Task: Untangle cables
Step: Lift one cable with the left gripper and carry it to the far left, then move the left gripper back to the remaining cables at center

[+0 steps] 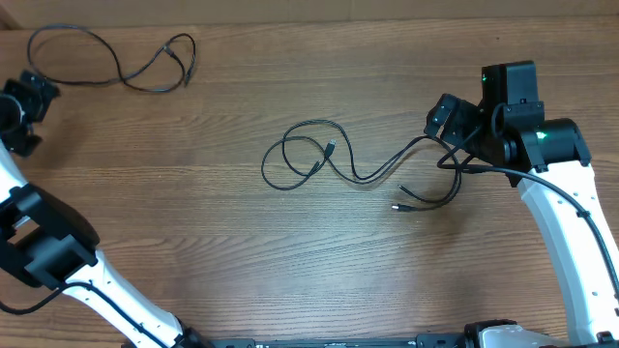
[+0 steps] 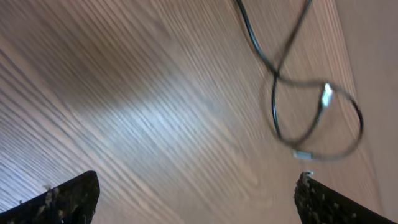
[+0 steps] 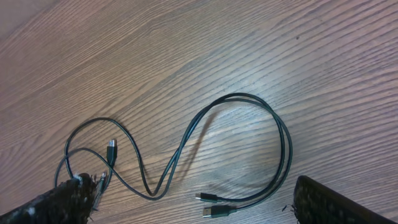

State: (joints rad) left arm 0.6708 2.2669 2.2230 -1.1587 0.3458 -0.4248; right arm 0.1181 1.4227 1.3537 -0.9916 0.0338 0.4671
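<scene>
One thin black cable (image 1: 126, 63) lies alone at the far left of the table, in a loose curl; it is blurred in the left wrist view, cable (image 2: 298, 93). My left gripper (image 1: 29, 97) is beside its left end, open and empty, left gripper (image 2: 198, 186). Two more cables (image 1: 329, 164) lie looped together in the middle, running right toward my right gripper (image 1: 447, 121). In the right wrist view this pair of cables (image 3: 186, 134) curves below the open right gripper (image 3: 189, 190), with two plug ends (image 3: 214, 206) between the fingers and untouched.
The wooden table (image 1: 290, 271) carries only the cables. The white left arm (image 1: 87, 280) crosses the near left corner. The white right arm (image 1: 571, 232) stands along the right edge with its own thicker black wire.
</scene>
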